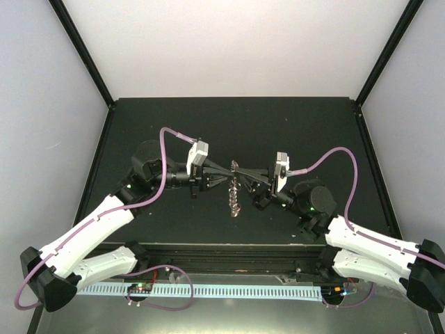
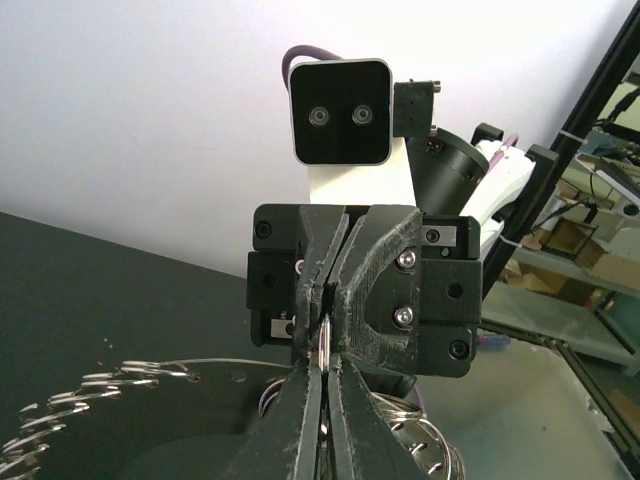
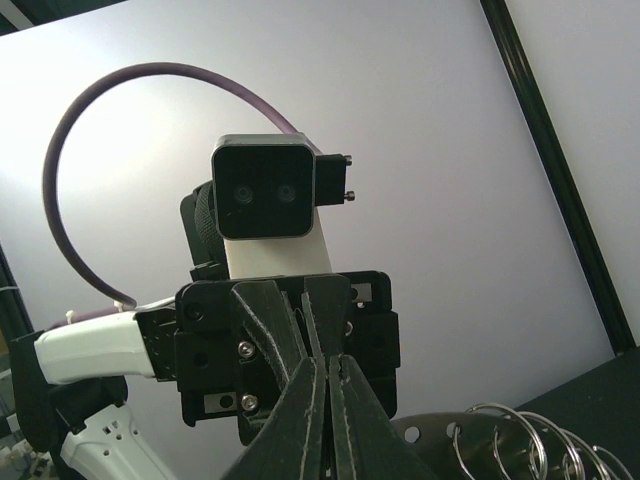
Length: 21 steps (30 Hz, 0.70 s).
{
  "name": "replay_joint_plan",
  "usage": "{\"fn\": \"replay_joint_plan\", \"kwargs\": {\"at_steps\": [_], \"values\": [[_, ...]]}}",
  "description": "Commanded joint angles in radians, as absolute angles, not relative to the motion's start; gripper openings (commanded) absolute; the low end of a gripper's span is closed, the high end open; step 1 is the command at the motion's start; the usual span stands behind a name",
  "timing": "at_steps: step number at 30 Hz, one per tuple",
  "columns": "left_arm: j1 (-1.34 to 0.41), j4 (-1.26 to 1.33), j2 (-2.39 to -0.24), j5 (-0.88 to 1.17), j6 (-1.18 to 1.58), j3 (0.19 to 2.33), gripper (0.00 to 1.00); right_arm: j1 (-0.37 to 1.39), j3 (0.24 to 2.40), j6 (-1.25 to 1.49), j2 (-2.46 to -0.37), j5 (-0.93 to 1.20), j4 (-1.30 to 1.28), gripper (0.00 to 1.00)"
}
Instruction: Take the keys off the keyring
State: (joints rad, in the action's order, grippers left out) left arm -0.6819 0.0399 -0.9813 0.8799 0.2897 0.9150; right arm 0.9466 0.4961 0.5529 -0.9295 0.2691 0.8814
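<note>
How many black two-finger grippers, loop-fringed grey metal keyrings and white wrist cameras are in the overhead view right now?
Black two-finger grippers: 2 (left gripper, right gripper)
Loop-fringed grey metal keyring: 1
White wrist cameras: 2
Total: 5

From above, the keyring point(image 1: 235, 198) shows edge-on. Its loops are a small blur, too fine here to tell a key from a loop. Its far rim is hidden where the left claw point(image 1: 229, 170) and right claw point(image 1: 243, 170) pinch it tip to tip. In the left wrist view it runs off the bottom edge and passes behind that claw's own fingers point(image 2: 300, 430). The right wrist view catches only a few loops at its lower right corner, the rest cut off.
</note>
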Motion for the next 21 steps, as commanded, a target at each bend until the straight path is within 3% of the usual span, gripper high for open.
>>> {"fn": "replay_joint_plan", "kwargs": {"at_steps": [1, 4, 6, 8, 11, 16, 21], "values": [[-0.682, 0.075, -0.976, 0.911, 0.282, 0.916, 0.02, 0.946, 0.514, 0.552, -0.917, 0.247, 0.934, 0.01], [-0.681, 0.055, -0.968, 0.896, 0.259, 0.919, 0.02, 0.946, 0.502, 0.533, -0.881, 0.220, 0.880, 0.04], [-0.682, 0.024, -0.965, 0.884, 0.228, 0.926, 0.02, 0.944, 0.494, 0.514, -0.844, 0.212, 0.819, 0.19], [-0.681, -0.032, -0.965, 0.874, 0.176, 0.944, 0.02, 0.940, 0.484, 0.497, -0.785, 0.200, 0.740, 0.40], [-0.684, -0.137, -0.969, 0.841, 0.082, 0.980, 0.01, 0.924, 0.482, 0.464, -0.690, 0.180, 0.576, 0.57], [-0.694, -0.297, -0.988, 0.808, -0.056, 1.038, 0.01, 0.853, 0.548, 0.414, -0.607, 0.278, 0.253, 0.63], [-0.709, -0.408, -1.019, 0.820, -0.148, 1.072, 0.02, 0.808, 0.695, 0.316, -0.677, 0.436, -0.062, 0.66]]}}
